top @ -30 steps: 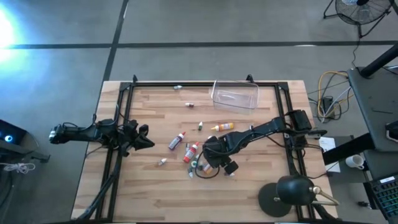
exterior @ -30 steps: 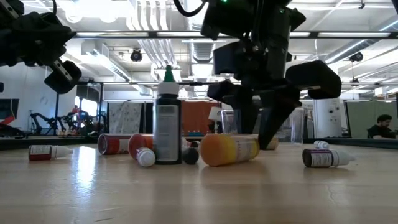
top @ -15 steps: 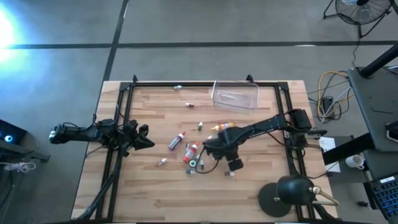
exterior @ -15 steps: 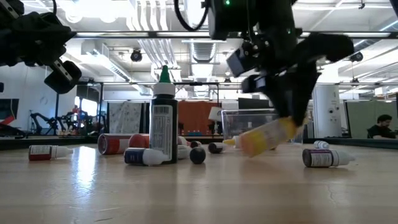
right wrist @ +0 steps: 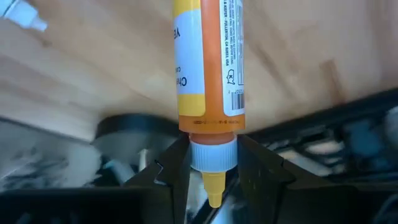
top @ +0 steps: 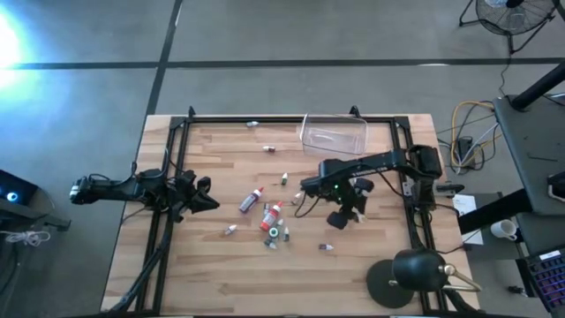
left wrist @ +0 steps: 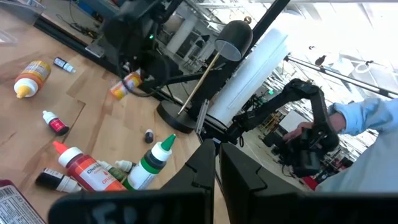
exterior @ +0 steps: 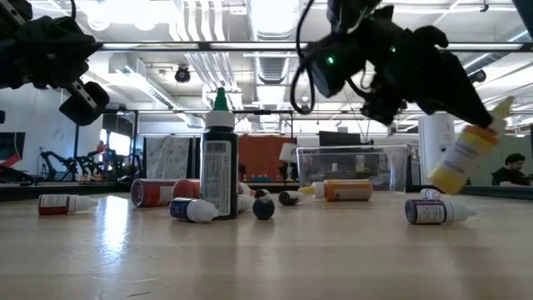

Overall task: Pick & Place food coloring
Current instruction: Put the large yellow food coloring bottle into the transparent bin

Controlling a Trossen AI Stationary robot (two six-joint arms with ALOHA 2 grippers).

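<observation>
Several small food coloring bottles lie scattered mid-table [top: 267, 215]. A green-capped one stands upright [exterior: 219, 154], and an orange one lies on its side before the clear box [exterior: 346, 190]. My right gripper [top: 348, 209] hovers right of the cluster, shut on an orange-yellow bottle [exterior: 460, 157]. My left gripper [top: 201, 194] waits above the table's left side, fingers shut and holding nothing [left wrist: 217, 171]. My right gripper pinches the orange-yellow bottle between its two fingers at the white collar of the cap [right wrist: 212, 152]. The pointed tip sits back between the fingers and the body [right wrist: 208, 59] reaches out ahead. The bottle is lifted clear of the table and hangs tilted, cap end uppermost [exterior: 502, 107].
The clear rectangular box [top: 334, 138] stands at the far edge, a short way beyond the right gripper. A small purple-labelled bottle [top: 327, 247] lies alone near the right gripper. A black lamp [top: 413, 272] stands at the near right corner. Black rails frame the table [top: 402, 132].
My right gripper was at the bottle cluster, took up an orange-yellow bottle that lay there, and carried it up and toward the table's right and far side. The bottle, first flat on the wood, then tipped, now hangs clear with its cap uppermost.
</observation>
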